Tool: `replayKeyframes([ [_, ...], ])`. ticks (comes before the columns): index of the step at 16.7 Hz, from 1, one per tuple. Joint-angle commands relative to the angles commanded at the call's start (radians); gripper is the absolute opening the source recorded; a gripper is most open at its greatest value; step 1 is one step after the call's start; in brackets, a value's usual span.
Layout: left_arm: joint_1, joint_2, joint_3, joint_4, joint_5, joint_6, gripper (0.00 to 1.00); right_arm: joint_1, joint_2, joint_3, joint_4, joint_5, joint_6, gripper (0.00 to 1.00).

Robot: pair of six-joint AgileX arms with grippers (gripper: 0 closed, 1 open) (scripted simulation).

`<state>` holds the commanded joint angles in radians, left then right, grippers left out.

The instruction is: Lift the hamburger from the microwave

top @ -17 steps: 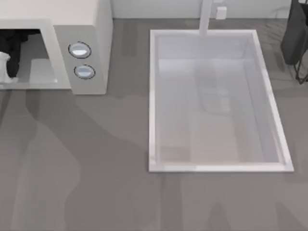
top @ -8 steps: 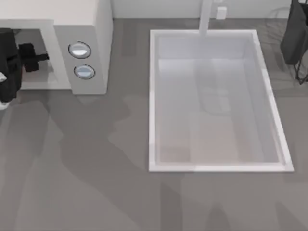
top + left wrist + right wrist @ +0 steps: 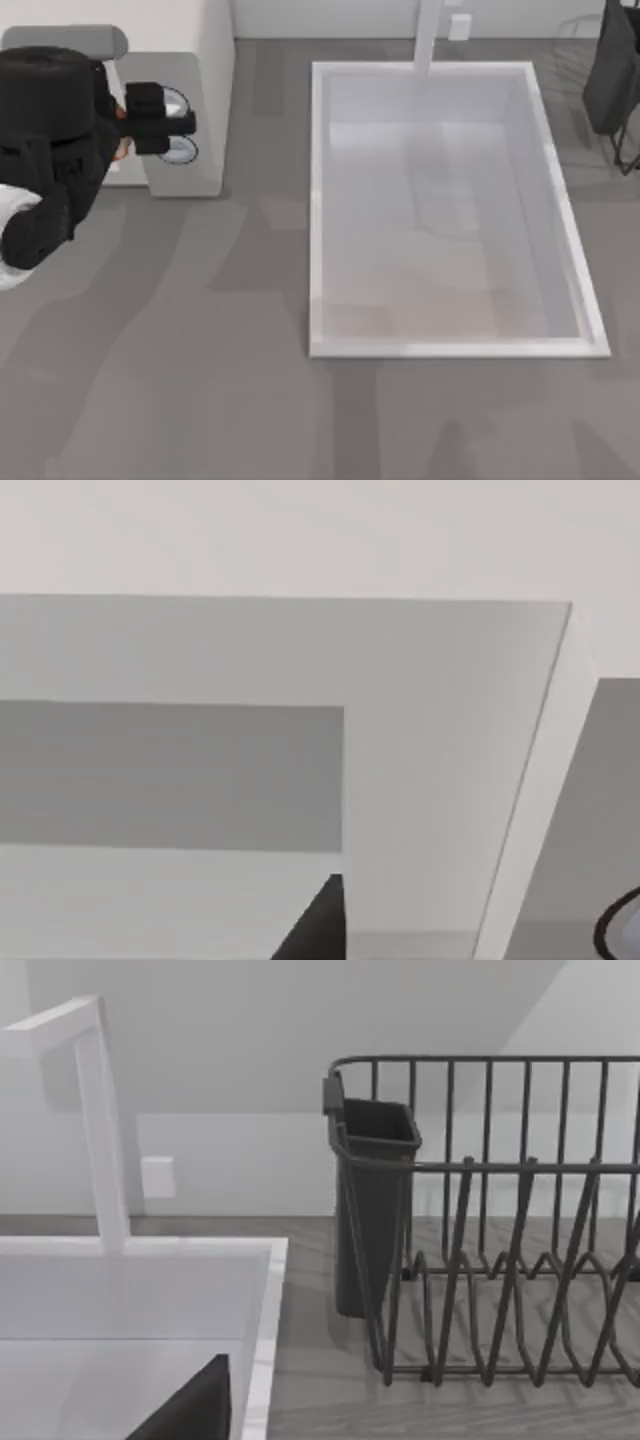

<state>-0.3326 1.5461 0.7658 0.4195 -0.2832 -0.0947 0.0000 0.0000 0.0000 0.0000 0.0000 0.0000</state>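
- Two arms at the grey table (image 3: 200, 400); my left arm fills the top view's left edge, its black wrist over the front of the white microwave (image 3: 205, 60), with my left gripper (image 3: 160, 120) just in front of the two round dials (image 3: 178, 150).
- From above, a sliver of orange-brown, seemingly the hamburger (image 3: 121, 147), peeks out beside the black jaws; whether they are clamped on it or merely next to it I cannot tell.
- Left wrist view adds what the top view hides: the microwave's white frame (image 3: 440, 780) close up, the grey cavity (image 3: 170, 775) beside it and the edge of one dial (image 3: 625, 935) in a corner.
- Right wrist view supplies the far side: a dark wire dish rack (image 3: 500, 1260) with a dark cutlery cup (image 3: 370, 1200) hung on its end, the white faucet (image 3: 100, 1120) and the sink (image 3: 130, 1300) rim beside them; from above the sink takes the table's middle and right, the rack its back right corner.
- Against half a second earlier, my left arm has swung out of the microwave's opening and rightward, now covering the cavity it then stood in.
- Right arm: out of the top view, facing the rack and sink from the front; its jaws' state I cannot tell.
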Motion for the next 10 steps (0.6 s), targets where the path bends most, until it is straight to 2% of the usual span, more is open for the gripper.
replayKeyframes([
  [5,0.028,0.083,-0.003,0.052,-0.013,-0.001,0.0,0.0,0.0,0.0,0.0,0.0,0.0,1.0],
  [10,0.013,0.282,-0.063,0.324,-0.008,-0.001,0.0,0.0,0.0,0.0,0.0,0.0,0.0,1.0],
])
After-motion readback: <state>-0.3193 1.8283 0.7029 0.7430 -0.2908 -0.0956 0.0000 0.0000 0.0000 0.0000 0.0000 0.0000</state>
